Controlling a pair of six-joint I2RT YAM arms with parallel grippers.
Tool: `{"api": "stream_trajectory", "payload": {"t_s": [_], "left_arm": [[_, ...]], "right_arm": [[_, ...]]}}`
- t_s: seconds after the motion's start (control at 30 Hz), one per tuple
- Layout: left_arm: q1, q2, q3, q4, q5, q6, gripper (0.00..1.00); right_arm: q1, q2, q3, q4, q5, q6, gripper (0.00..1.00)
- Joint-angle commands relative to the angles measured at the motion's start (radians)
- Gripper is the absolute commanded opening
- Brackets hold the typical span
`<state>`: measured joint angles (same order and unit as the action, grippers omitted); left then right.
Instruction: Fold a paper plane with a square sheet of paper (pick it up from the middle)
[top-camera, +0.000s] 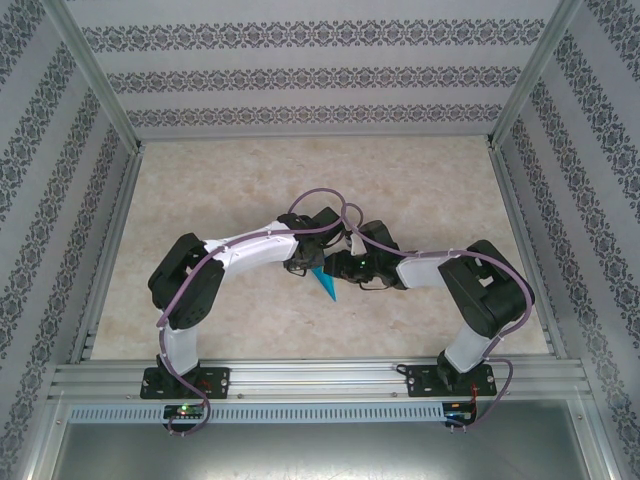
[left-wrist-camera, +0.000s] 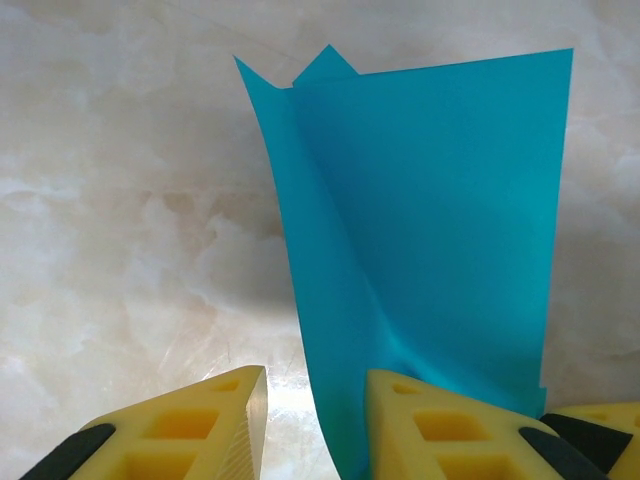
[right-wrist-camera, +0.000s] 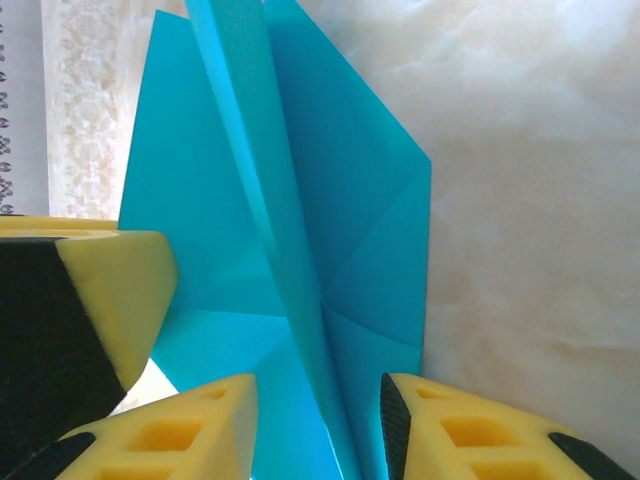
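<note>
Nearest, on the near side of the single paper plane (top-camera: 326, 285), a ribbed aluminium rail (top-camera: 320, 378) carries two white-and-black arms, the left arm (top-camera: 245, 250) and the right arm (top-camera: 490, 290), each trailing one purple cable (top-camera: 345, 215). Both bend inward to meet just above the paper plane, mid-desk. The left claw (left-wrist-camera: 315, 400) has two yellow, foam-like fingers (left-wrist-camera: 190, 430) with square pockets. They stand apart with bare desk (left-wrist-camera: 130, 220) showing between them, and the plane's lower edge lies against the right-hand finger. The right claw (right-wrist-camera: 320, 410) straddles the plane's raised centre crease. Paper fills its gap, and I cannot tell whether it pinches. The plane is matte teal-blue, thin, in layered triangular flaps. Beyond it lie cream, marble-patterned desk and walls (top-camera: 310, 75) banded with dark floral stripes.
</note>
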<state>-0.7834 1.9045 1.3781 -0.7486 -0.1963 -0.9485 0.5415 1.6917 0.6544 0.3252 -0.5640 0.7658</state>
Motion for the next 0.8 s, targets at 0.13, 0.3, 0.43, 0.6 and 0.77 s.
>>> {"api": "stream_trajectory", "payload": {"t_s": [0.13,0.3,0.43,0.6,0.77], "left_arm": [[0.012,-0.032,-0.02,0.001,-0.026,-0.011,0.32],[0.012,-0.032,-0.022,0.007,-0.024,-0.012,0.32],[0.012,-0.033,-0.024,0.008,-0.023,-0.012,0.32],[0.013,-0.037,-0.025,0.007,-0.025,-0.01,0.33],[0.015,-0.041,-0.031,0.014,-0.023,-0.012,0.33]], "right_arm": [[0.001,-0.063,-0.01,-0.053,0.104,-0.052,0.4],[-0.008,-0.035,-0.009,-0.044,0.079,-0.04,0.4],[0.009,0.003,-0.001,-0.004,0.039,-0.021,0.4],[0.029,0.011,-0.009,0.047,0.03,-0.009,0.39],[0.045,0.004,-0.009,0.057,-0.001,-0.03,0.4]]}}
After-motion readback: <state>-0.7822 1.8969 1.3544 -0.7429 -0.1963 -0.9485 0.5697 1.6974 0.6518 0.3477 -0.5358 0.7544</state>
